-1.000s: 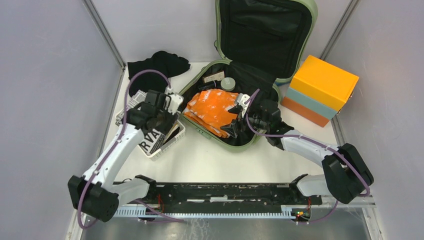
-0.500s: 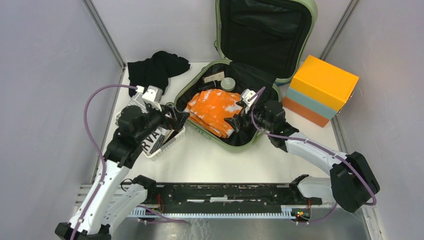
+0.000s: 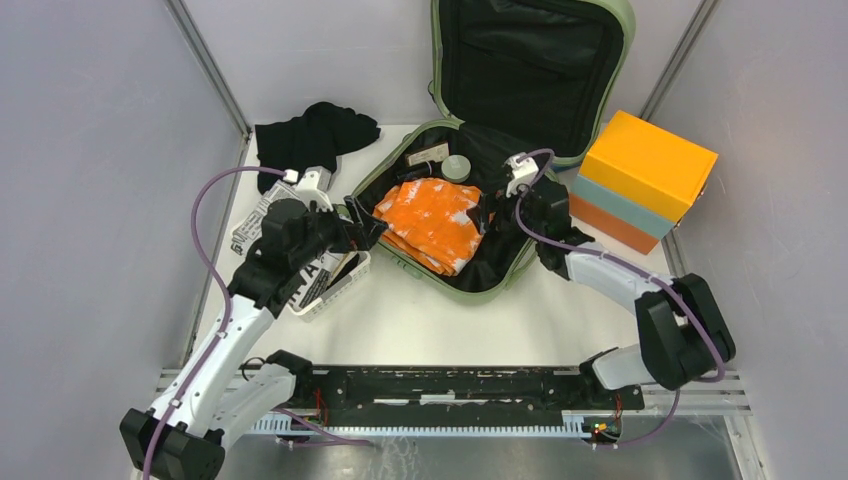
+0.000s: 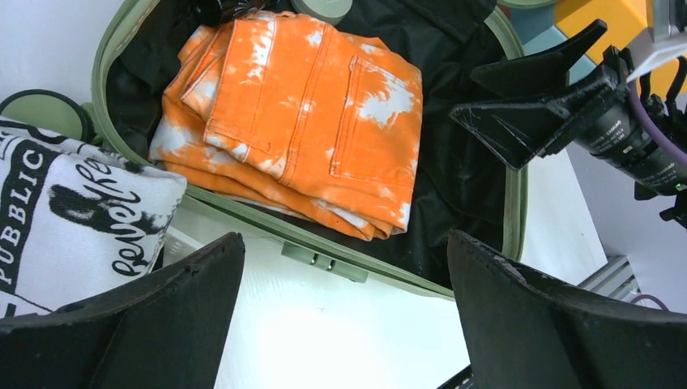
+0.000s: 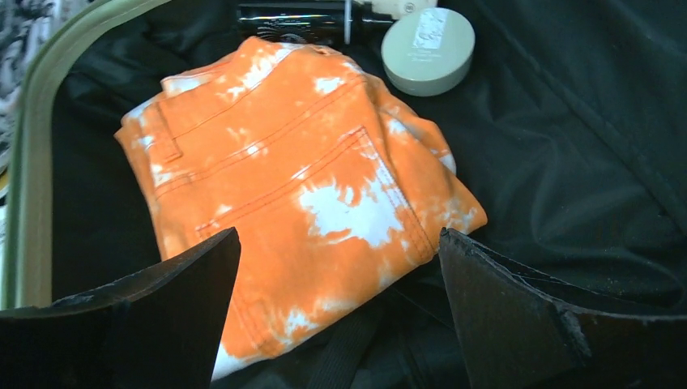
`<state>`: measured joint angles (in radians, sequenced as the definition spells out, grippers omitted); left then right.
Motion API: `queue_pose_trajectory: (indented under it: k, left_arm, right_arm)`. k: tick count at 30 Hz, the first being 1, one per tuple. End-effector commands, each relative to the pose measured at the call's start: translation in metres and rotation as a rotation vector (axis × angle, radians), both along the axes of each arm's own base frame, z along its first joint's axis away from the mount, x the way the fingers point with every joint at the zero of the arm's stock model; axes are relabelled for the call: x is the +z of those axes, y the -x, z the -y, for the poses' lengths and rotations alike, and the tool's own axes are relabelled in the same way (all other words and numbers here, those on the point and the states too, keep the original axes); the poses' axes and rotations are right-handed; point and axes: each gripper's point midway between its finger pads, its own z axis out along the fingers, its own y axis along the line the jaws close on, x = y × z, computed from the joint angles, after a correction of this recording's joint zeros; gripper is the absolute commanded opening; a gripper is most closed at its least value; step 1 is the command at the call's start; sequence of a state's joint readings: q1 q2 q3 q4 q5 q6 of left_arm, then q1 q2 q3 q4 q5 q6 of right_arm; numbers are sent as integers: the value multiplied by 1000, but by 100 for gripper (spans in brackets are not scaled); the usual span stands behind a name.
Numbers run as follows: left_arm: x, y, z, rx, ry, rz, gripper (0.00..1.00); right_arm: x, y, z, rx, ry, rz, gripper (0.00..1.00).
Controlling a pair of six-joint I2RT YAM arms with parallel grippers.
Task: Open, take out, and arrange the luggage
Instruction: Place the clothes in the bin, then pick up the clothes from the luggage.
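The luggage (image 3: 470, 292) lies open mid-table, its black-lined lid propped upright at the back. Folded orange-and-white jeans (image 3: 432, 222) rest in its base, with a round green tin (image 3: 457, 166) and a dark bottle (image 5: 300, 14) behind them. My left gripper (image 3: 364, 226) hovers open and empty just outside the left rim (image 4: 517, 203), facing the jeans (image 4: 308, 130). My right gripper (image 3: 487, 214) is open and empty inside the base, low over the jeans' right edge (image 5: 300, 186). In the wrist views both pairs of black fingers (image 4: 344, 243) (image 5: 340, 235) are spread wide.
A white basket (image 3: 345, 285) holding a black-and-white printed cloth (image 4: 73, 211) stands left of the luggage, under my left arm. A black garment (image 3: 315, 135) lies at the back left. An orange and light-blue box (image 3: 640, 180) sits right of the luggage.
My left gripper has swung from over the basket to the luggage's left rim and opened. My right gripper has shifted back along the jeans' right edge.
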<state>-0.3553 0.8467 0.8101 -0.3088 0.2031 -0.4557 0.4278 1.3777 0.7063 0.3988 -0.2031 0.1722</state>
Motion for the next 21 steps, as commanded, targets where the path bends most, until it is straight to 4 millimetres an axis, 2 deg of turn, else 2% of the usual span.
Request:
queue_pose_trajectory:
  k: [1, 5, 8, 13, 21]
  left_arm:
    - [14, -7, -1, 46, 44, 22, 100]
    - [12, -8, -5, 64, 31, 29, 100]
    - [11, -8, -7, 69, 21, 27, 100]
    - [4, -9, -9, 80, 12, 13, 100]
    - [1, -8, -12, 93, -3, 5, 100]
  right_arm:
    - [13, -35, 2, -133, -28, -49, 98]
    - [-8, -62, 13, -288, 19, -188, 98]
    - [-24, -73, 19, -399, 18, -284, 96]
    - [-38, -76, 21, -475, -29, -339, 93]
    - [-64, -70, 20, -492, -58, -424, 90]
